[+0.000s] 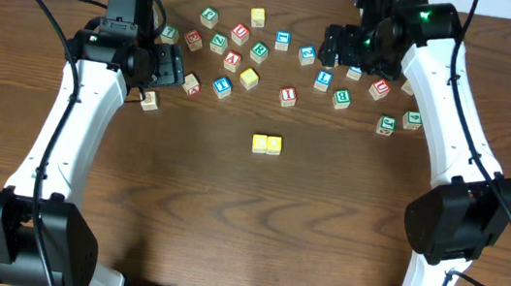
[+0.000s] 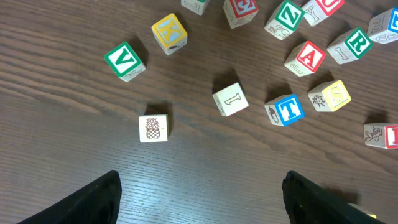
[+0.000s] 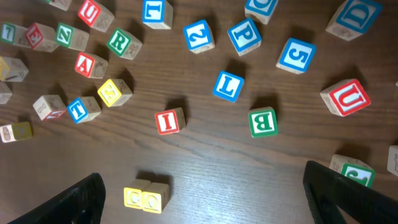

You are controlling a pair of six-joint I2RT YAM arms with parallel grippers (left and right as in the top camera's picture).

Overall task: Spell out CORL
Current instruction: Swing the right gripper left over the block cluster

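Two yellow cubes, C [image 1: 260,144] and O [image 1: 274,145], sit touching side by side in the middle of the table; the right wrist view shows C [image 3: 134,198] and O [image 3: 153,200] low between the fingers. The white cube with green R [image 1: 259,52] [image 3: 122,42] [image 2: 357,42] and the one with blue L [image 1: 323,79] [image 3: 228,85] lie among the scattered cubes at the back. My left gripper [image 1: 172,62] [image 2: 202,186] hangs open over the left edge of the scattered cubes. My right gripper [image 1: 338,44] [image 3: 202,177] is open too, above the back cubes.
Several other letter cubes are strewn across the back: red A [image 3: 89,64], red I [image 3: 168,121], green B [image 3: 262,122], red U [image 3: 345,98], blue T [image 2: 287,109], green V [image 2: 124,60] and a pineapple cube [image 2: 153,129].
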